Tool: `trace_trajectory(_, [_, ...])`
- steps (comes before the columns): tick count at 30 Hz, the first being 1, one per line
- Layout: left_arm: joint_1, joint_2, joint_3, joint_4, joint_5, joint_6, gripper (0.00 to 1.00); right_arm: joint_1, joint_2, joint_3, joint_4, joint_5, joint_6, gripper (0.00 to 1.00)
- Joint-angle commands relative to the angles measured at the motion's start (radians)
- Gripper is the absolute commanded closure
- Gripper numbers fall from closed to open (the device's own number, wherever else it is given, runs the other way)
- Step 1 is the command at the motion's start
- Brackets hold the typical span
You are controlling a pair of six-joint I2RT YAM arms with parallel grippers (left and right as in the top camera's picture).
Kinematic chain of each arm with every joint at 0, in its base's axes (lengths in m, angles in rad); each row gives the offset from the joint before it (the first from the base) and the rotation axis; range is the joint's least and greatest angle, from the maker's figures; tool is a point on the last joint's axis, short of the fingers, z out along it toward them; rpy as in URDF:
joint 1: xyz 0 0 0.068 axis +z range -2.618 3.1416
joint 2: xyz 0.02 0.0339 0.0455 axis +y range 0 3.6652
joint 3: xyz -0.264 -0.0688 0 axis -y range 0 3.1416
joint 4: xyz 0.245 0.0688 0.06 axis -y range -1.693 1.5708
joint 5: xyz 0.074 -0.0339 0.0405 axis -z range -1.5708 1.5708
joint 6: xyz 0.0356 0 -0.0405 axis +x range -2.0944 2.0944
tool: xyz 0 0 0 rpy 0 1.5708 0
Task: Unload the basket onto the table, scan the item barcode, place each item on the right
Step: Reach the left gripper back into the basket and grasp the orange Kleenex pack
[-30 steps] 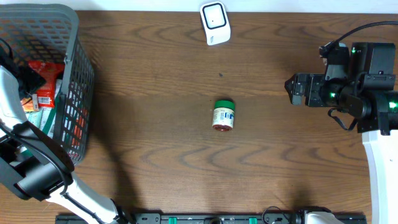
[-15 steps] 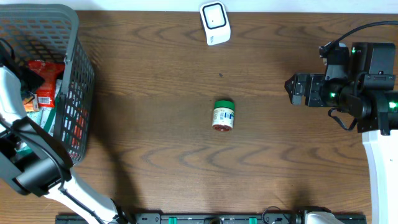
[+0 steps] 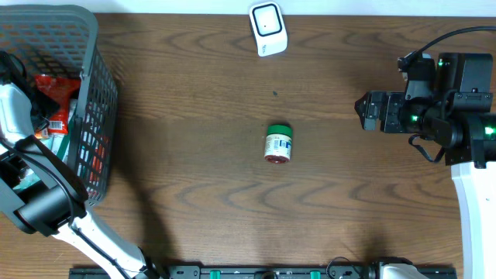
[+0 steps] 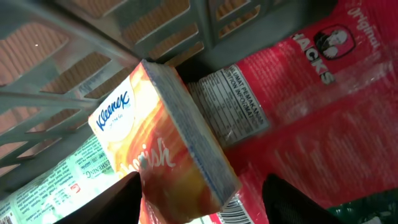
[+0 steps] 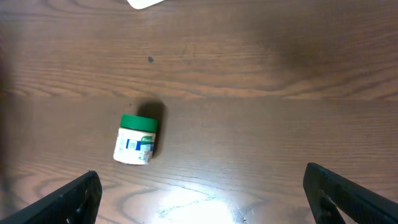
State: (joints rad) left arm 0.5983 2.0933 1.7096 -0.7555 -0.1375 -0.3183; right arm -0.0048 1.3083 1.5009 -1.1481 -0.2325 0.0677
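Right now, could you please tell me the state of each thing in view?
Jar: lying on its side, closed.
Scanner: untouched.
Basket: upright, partly filled.
Tissue pack: in basket, not yet clamped.
Left tool: open, astride tissue pack.
Right tool: open, empty.

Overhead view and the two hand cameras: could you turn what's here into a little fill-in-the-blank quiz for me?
1. The small jar lying on its side on the table has a ____ lid.
2. The left gripper is inside the basket, whose colour is ____.
3. Between its open fingers sits an orange tissue pack branded ____.
4. The right gripper, jaws wide apart above the table, holds ____.

Missing words: green; grey; Kleenex; nothing.
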Motion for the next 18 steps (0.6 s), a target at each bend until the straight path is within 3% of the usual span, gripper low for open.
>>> trace_trajectory(1, [-0.002,0.005,-0.006,0.005,-0.013,-0.009,0.38,0.019,-0.001,0.020,-0.001,-0.007,0.002,0.01])
trace_trajectory(6, [-0.002,0.006,-0.034,0.029,-0.013,-0.009,0.40,0.019,-0.001,0.020,-0.001,-0.007,0.002,0.01])
trace_trajectory(12, [-0.002,0.006,-0.071,0.064,-0.013,-0.009,0.52,0.019,-0.001,0.020,-0.001,-0.007,0.002,0.01])
trace_trajectory(13, [-0.002,0.006,-0.071,0.065,-0.013,-0.009,0.56,0.019,-0.001,0.020,-0.001,-0.007,0.002,0.01])
trace_trajectory(14, [-0.002,0.003,-0.069,0.066,-0.013,-0.008,0.70,0.019,-0.001,0.020,-0.001,-0.007,0.002,0.01])
trace_trajectory(16, [-0.002,-0.003,-0.068,0.065,-0.013,-0.004,0.86,0.019,-0.001,0.020,-0.001,-0.007,0.002,0.01])
trace_trajectory(18, [-0.002,-0.017,-0.067,0.064,-0.013,-0.005,0.92,0.019,-0.001,0.020,-0.001,-0.007,0.002,0.01])
